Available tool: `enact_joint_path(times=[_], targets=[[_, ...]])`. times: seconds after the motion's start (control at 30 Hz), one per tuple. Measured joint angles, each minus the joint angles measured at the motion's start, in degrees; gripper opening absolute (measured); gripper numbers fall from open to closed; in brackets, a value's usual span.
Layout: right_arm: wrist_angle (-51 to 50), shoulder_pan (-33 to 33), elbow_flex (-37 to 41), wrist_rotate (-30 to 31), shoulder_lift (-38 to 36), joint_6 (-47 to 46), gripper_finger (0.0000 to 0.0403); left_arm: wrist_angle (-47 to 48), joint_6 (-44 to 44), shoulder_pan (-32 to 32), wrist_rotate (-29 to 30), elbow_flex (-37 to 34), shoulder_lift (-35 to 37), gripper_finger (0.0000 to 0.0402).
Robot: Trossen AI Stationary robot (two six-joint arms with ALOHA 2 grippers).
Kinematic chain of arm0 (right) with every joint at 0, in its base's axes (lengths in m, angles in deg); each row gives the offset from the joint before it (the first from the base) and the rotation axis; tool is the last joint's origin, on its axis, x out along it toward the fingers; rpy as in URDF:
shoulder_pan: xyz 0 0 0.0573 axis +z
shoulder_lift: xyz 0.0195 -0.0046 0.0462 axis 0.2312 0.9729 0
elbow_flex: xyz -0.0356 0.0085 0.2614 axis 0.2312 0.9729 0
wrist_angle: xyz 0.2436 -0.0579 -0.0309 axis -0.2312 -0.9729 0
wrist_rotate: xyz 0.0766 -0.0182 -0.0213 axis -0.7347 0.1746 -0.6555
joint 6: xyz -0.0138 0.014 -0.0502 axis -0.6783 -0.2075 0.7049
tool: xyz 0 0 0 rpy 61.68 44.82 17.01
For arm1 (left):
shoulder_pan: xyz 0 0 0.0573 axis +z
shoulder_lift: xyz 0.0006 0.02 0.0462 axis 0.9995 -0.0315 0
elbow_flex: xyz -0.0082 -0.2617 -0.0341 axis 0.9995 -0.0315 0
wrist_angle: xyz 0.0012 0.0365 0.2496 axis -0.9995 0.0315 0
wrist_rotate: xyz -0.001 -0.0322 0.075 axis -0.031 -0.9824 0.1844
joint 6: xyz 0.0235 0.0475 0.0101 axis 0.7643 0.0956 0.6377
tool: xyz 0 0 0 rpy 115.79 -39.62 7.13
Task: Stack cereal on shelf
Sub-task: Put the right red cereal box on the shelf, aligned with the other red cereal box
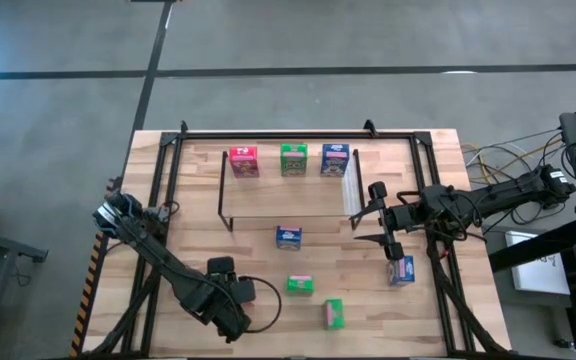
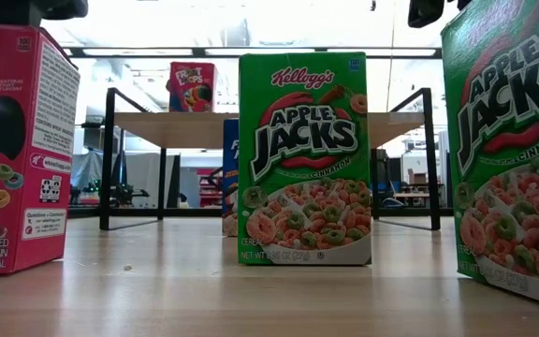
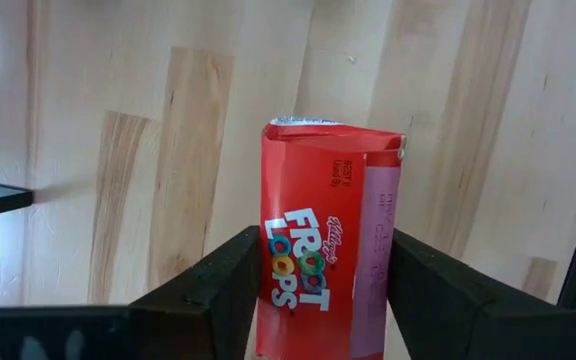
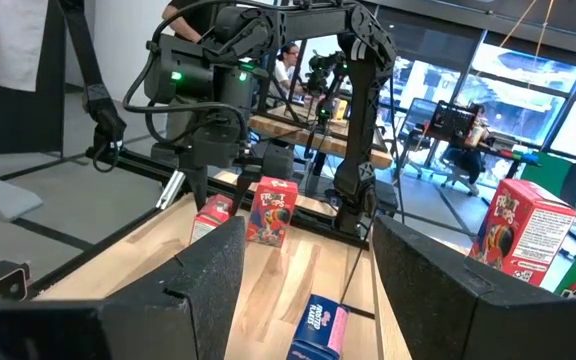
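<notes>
From above, the shelf (image 1: pixel 230 190) stands at the far middle of the table (image 1: pixel 158 200), carrying a red box (image 1: pixel 243 161), a green box (image 1: pixel 293 158) and a blue box (image 1: pixel 335 159) in a row along its far edge. Nearer than the shelf lie a second blue box (image 1: pixel 288 236), two more green boxes (image 1: pixel 300 285) (image 1: pixel 333 313) and a third blue one (image 1: pixel 401 270). The left claw (image 1: pixel 230 300) sits well on the near side of the shelf; the right claw (image 1: pixel 376 215) hovers just beside the shelf's white strip (image 1: pixel 349 183), fingers spread and empty. At table height, an Apple Jacks box (image 2: pixel 304 157) stands upright in front of the shelf, a Froot Loops box (image 2: pixel 191 86) shows on the shelf top, and another red box (image 2: pixel 17 150) stands close by. The left wrist camera shows the left claw's fingers (image 3: pixel 218 290) pressed on both broad faces of a red Froot Loops box (image 3: pixel 330 240), part-closed to the box's thickness. The right wrist camera shows half-open fingers (image 4: pixel 208 270) holding nothing, with a blue box (image 4: pixel 318 325) lying ahead. To place the held box well, I judge it should stay upright, clear the wire frame, and be set squarely beside or upon the row.
</notes>
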Motion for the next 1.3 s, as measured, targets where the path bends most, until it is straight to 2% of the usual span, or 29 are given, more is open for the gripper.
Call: enact_joint_path(times=[0.53, 0.77, 0.9, 1.07, 1.3], targets=[[-0.17, 0.00, 0.00, 0.04, 0.00, 0.00, 0.0210, 1.03, 2.13, 0.00, -0.48, 1.97, 0.00, 0.0169], [-0.20, 0.00, 0.00, 0.15, 0.00, 0.00, 0.0210, 10.42, 6.26, 1.28, 1.96, 11.26, 0.00, 0.0169], [-0.20, 0.00, 0.00, 0.15, 0.00, 0.00, 0.0210, 16.28, 10.67, 2.92, 5.58, 17.68, 0.02, 0.0169], [-0.22, 0.00, 0.00, 0.15, 0.00, -0.20, 0.0210, 23.02, 18.40, 6.82, 9.07, 26.58, 0.07, 0.0169], [-1.05, -0.01, -0.02, 0.43, 0.00, -0.24, 0.0210, 23.18, 34.11, 13.41, 9.49, 36.62, 0.55, 0.0169]])
